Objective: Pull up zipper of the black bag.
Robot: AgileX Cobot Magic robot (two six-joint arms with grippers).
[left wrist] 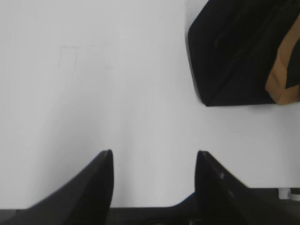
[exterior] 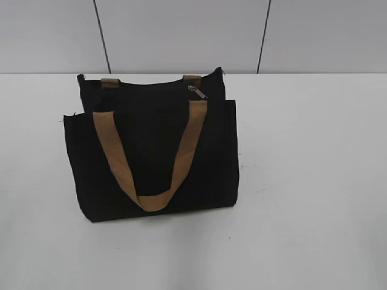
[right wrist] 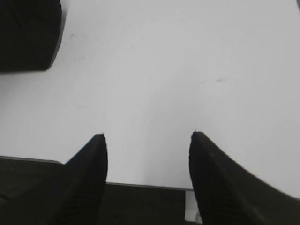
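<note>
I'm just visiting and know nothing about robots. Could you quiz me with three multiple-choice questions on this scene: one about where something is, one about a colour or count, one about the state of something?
1. Where is the silver zipper pull on the black bag?
A. near the top edge, right of centre
B. at the bottom left corner
C. lying on the table beside the bag

2. What colour are the strap handles?
A. red
B. tan-brown
C. white

3. How do the left gripper's fingers stand?
A. shut on a strap
C. shut on the zipper pull
B. open over bare table

Answers:
1 A: the zipper pull glints by the top edge of the black bag.
2 B: the strap handle is tan-brown.
3 B: the left gripper shows a gap with white table between its fingers.
</note>
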